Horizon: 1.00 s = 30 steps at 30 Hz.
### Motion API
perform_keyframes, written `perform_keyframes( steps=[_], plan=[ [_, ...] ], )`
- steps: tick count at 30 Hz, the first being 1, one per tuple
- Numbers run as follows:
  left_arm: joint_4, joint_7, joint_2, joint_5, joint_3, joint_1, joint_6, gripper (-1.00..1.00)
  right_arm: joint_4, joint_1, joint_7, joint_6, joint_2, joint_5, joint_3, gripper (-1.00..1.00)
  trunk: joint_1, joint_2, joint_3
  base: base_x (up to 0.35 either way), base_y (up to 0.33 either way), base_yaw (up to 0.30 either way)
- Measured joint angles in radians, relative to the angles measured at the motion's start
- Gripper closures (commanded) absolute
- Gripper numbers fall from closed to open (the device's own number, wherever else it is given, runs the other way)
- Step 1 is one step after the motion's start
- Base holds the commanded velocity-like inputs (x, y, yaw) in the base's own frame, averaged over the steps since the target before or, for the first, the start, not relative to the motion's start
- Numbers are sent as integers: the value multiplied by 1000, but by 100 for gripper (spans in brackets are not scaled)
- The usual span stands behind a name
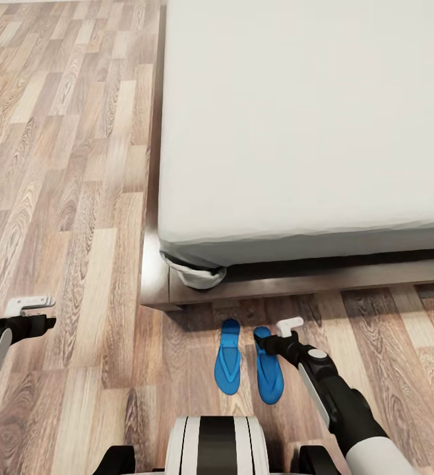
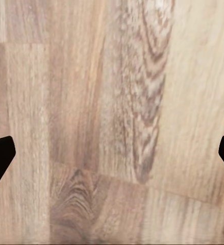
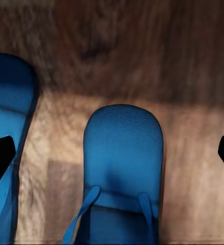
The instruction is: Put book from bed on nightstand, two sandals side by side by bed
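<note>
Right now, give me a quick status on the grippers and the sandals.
Left gripper open, over bare floor. Right gripper open above the right sandal, not gripping. Left sandal alongside it, both on the floor by the bed. Nothing in the way.

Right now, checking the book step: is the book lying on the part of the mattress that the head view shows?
No, the bed's white mattress is bare across the whole visible stretch.

Two sandals (image 1: pixel 248 359) side by side on the floor (image 1: pixel 65 218) before the bed (image 1: pixel 309 119).

Black-and-white arms, black fingers (image 1: pixel 289 324), striped trunk (image 1: pixel 217 445).
</note>
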Motion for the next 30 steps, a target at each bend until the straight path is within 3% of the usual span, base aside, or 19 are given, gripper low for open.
perform_keyframes(
  steps=[14,19,30],
  plan=[
    [4,2,-5,-2,1,18,1,-100,2,16,-2,0,-2,0,1,-100,0,0,0,0,0,0],
    [4,2,-6,-2,1,18,1,-100,2,16,-2,0,-2,0,1,-100,-2,1,19,0,0,0],
    [4,2,-6,-2,1,18,1,-100,2,16,-2,0,-3,0,1,-100,-2,1,19,0,0,0]
  ],
)
